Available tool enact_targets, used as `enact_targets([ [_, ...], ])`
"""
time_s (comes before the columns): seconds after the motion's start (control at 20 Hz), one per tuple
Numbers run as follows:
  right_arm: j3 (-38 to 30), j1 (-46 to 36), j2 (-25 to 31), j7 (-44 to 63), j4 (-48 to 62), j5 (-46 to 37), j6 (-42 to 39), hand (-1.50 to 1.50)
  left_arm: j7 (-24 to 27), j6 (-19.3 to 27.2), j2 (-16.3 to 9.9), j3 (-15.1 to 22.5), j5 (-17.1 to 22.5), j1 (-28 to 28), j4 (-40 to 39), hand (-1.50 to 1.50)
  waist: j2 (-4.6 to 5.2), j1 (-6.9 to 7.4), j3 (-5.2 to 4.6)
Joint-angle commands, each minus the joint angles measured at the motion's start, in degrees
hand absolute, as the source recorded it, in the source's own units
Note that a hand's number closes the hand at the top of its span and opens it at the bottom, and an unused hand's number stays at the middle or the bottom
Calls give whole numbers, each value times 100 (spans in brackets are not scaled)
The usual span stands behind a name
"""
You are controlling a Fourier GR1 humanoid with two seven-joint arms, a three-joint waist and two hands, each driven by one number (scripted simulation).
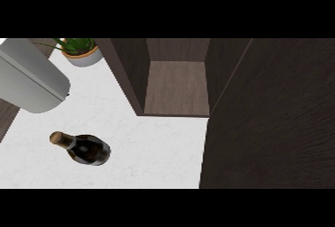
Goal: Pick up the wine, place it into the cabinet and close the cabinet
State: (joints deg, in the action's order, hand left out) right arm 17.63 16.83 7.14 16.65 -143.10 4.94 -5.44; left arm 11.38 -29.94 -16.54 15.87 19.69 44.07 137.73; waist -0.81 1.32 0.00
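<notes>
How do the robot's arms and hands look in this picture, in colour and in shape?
No black hand shows in the head view. The only part that looks like an arm is a grey forearm at the upper left. It is light grey, smooth and thick, with a rounded end. A thin seam runs along it, and a small dark dot sits near the end. No cables or markings show.

counter (150,137): white marble | potted plant (79,51): top left | dark wood panel (274,124): right
</notes>
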Motion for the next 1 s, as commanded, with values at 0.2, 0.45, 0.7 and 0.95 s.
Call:
enact_targets([
  [0.2,-147,162,138,403,-831,167,121,-150,408,-10,-159,-348,61,810,1510,-150,-2,3,7],
  [0.45,31,162,157,526,-961,8,233,-150,856,-82,-127,-416,-107,1176,1478,-150,-12,-2,6],
  [0.7,370,-146,72,868,-1125,-191,450,-150,1098,-92,-212,-839,93,1244,1160,-150,30,-40,-8],
  [0.95,470,113,202,659,-1117,-221,396,-150,1307,-104,-418,-1527,531,1482,1239,-150,21,-149,2],
])
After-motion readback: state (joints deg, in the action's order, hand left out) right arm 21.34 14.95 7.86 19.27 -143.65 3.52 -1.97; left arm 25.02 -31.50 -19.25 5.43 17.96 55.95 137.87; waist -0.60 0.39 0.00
